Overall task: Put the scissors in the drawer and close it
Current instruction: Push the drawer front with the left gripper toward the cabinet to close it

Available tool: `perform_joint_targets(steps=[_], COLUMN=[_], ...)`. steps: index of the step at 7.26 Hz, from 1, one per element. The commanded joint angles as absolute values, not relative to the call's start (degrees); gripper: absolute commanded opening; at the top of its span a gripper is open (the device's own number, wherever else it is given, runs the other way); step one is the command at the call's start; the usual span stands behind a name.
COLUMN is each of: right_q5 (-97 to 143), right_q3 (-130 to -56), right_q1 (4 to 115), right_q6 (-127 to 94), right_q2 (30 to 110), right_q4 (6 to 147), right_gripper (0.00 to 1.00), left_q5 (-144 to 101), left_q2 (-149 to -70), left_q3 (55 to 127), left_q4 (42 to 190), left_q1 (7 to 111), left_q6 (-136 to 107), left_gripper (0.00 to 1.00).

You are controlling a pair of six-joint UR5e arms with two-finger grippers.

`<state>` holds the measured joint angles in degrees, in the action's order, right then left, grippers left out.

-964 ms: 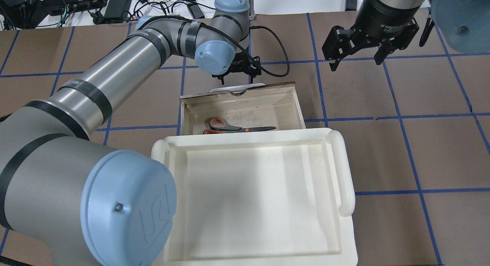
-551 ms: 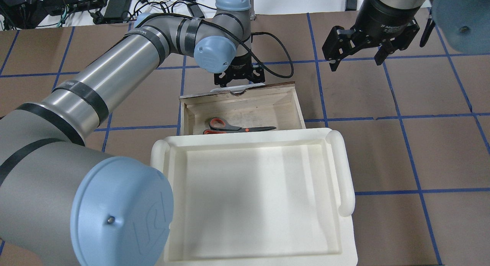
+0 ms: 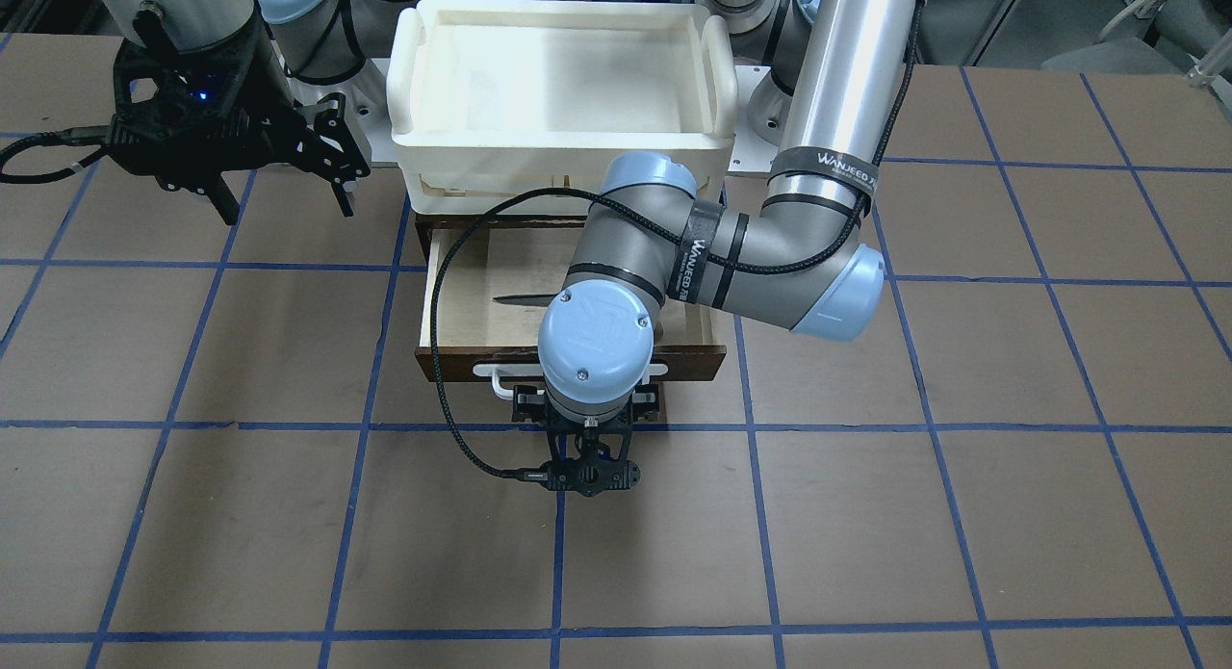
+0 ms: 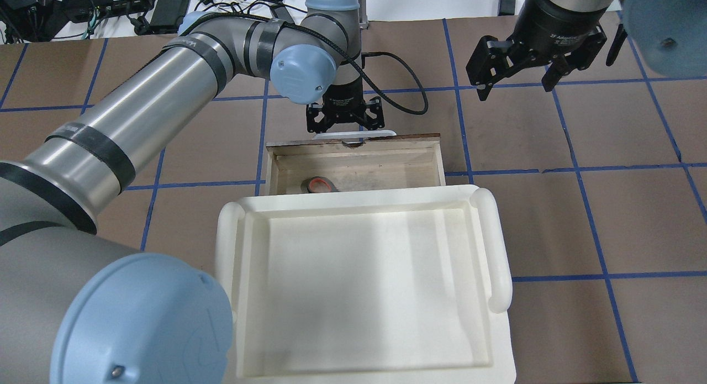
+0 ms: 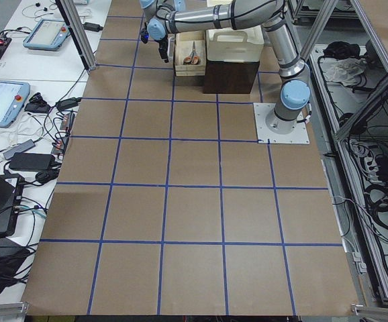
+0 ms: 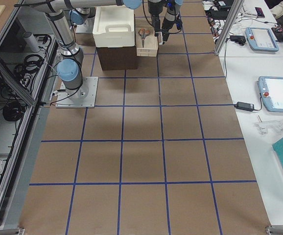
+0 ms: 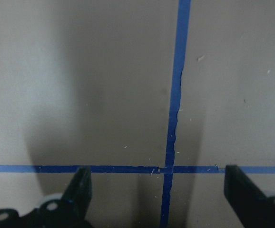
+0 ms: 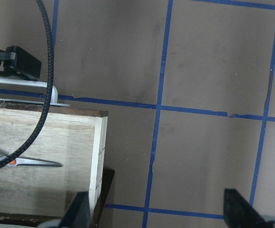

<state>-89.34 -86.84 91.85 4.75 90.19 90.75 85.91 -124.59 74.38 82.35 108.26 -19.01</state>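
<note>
Half of the job looks done. The scissors (image 4: 317, 185) lie flat inside the drawer (image 4: 386, 174), only an orange-lined handle loop showing past the rim of the white tray (image 4: 500, 246). The tray sits over the drawer, near the robot-side edge of the counter (image 4: 607, 218).

The drawer stands partly open toward the operators' edge. The left end effector (image 4: 345, 121) hangs just beyond its dark front, at the white bar handle (image 4: 353, 134), fingers apart and pointing down. I cannot tell whether it touches the handle. The right end effector (image 4: 516, 85) hovers well apart, toward the counter's right edge, fingers spread and empty.

Closing is, I judge, the step in hand. It calls for a straight, level push on the middle of the front toward the robot-side edge, so the drawer does not skew.
</note>
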Motion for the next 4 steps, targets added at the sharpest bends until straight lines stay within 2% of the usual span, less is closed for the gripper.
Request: perform_joint_targets(steps=[1,4], right_q5=[-89.4,-89.4], right_q3=[-86.8,-86.8], right_q1=[91.8,91.8], right_q6=[4.7,4.7], right_q2=[90.2,90.2], right_q4=[90.8,90.9], right_gripper=[1.00,1.00], left_q5=[85.9,85.7], left_q2=[-121.0,-116.5], left_q3=[79.2,83.5], left_q4=[83.0,87.3], left_q1=[108.9,111.0], left_q6=[-18.9,-18.9], left_gripper=[1.00,1.00])
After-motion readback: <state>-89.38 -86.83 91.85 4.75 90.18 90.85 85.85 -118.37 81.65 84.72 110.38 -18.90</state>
